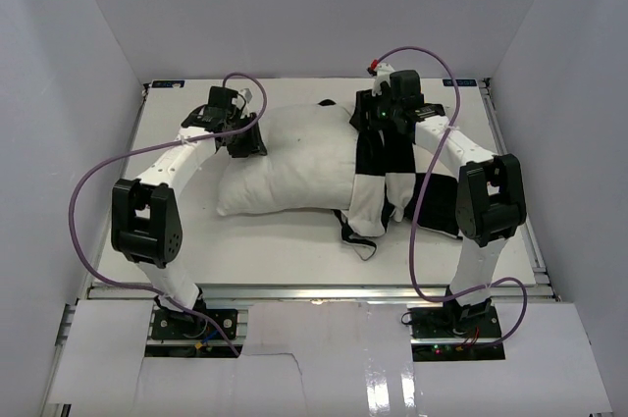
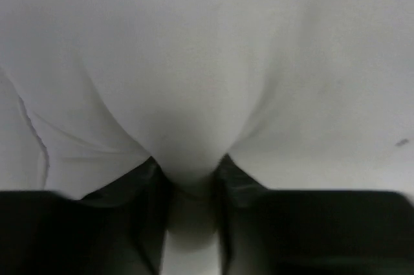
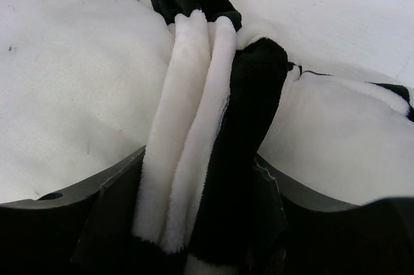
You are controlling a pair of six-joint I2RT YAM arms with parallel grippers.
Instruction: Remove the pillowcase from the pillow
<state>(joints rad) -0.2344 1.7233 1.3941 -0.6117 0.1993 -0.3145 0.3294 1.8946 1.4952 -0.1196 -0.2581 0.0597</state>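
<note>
The off-white pillow [image 1: 289, 167] lies across the middle of the table, most of it bare. The black-and-white checked pillowcase [image 1: 378, 186] is bunched over its right end. My left gripper [image 1: 245, 137] is closing on a pinch of the pillow's plain fabric [image 2: 191, 178] at its left end. My right gripper [image 1: 378, 118] is part open around a gathered fold of the pillowcase [image 3: 200, 158] at the pillow's far right; white and black plush folds run up between the jaws. The pillow also fills the left of the right wrist view [image 3: 71, 94].
The white table [image 1: 294, 240] is walled by white panels on three sides. A purple cable [image 1: 83, 201] loops off each arm. A loose black strap of the pillowcase [image 1: 358, 240] trails toward the near edge.
</note>
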